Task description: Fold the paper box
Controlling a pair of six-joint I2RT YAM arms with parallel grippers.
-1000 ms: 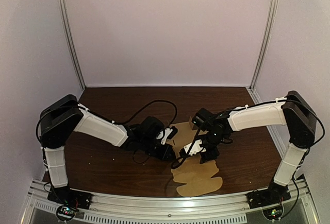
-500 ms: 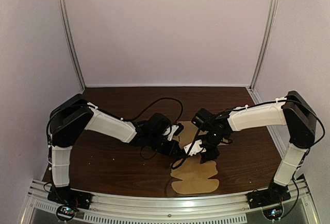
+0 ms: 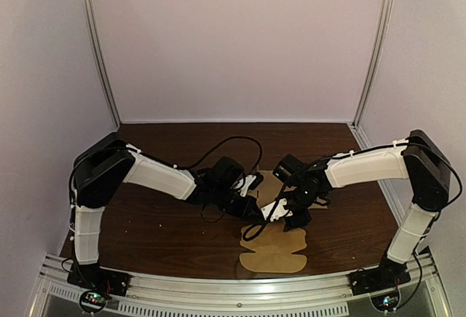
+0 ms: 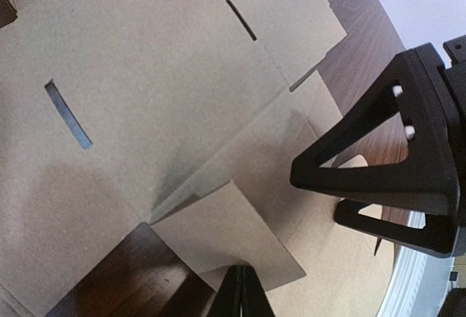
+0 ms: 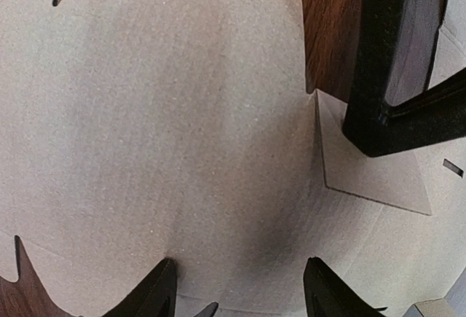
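**Paper box blank, early in the folding.** Nearest the arms, the scalloped end of the flat kraft paper box point(image 3: 273, 257) lies on the dark wooden table point(image 3: 160, 233), close to its near edge. The sheet runs away from the bases and passes between the two grippers; only a small wall at the far end stands up so far.

At mid-sheet the left gripper point(image 4: 241, 293) has its fingers drawn together to a point at the near edge of a small side flap point(image 4: 227, 238). The flap is lifted slightly along its crease — whether paper is actually nipped between the tips cannot be told. The right gripper point(image 5: 240, 291) hovers just beside it, fingers spread wide over the broad panel and holding nothing.

Judged from this layout, the step in hand is raising that flap.
- The flap is best turned about its scored line rather than dragged.
- The open right gripper can press the adjoining panel down close to the crease, so the light sheet neither slides nor buckles.
- The two grippers are very near one another, so the arc should be kept short.

Farther out, a narrow slot point(image 4: 67, 113) and a second slot point(image 4: 240, 20) are cut in the panel — presumably for locking tabs. No brand, label or writing can be read on the cardboard or on the arms.
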